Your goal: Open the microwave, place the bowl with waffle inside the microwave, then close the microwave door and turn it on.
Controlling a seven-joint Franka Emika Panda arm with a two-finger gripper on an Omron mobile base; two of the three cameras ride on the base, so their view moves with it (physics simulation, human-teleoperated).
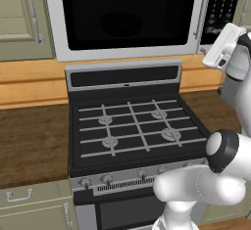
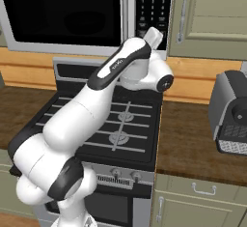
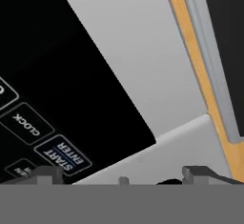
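Note:
The microwave (image 1: 59, 28) hangs above the stove with its door (image 1: 130, 13) shut, and the silver bar handle (image 1: 200, 9) runs down the door's right side. Behind the dark glass a dim round shape (image 1: 120, 22) shows; I cannot tell whether it is the bowl, and the waffle is hidden. My gripper (image 3: 121, 173) is open and holds nothing. It sits close in front of the lower end of the black keypad panel (image 1: 225, 4), just left of the START/ENTER button (image 3: 64, 155). The hand (image 2: 155, 34) reaches up to the keypad (image 2: 153, 4).
A black gas stove (image 1: 137, 126) lies directly under the microwave, and my arm reaches over it. A grey coffee machine stands on the wooden counter (image 2: 193, 139) to the right. Pale cabinet doors (image 2: 212, 18) flank the microwave.

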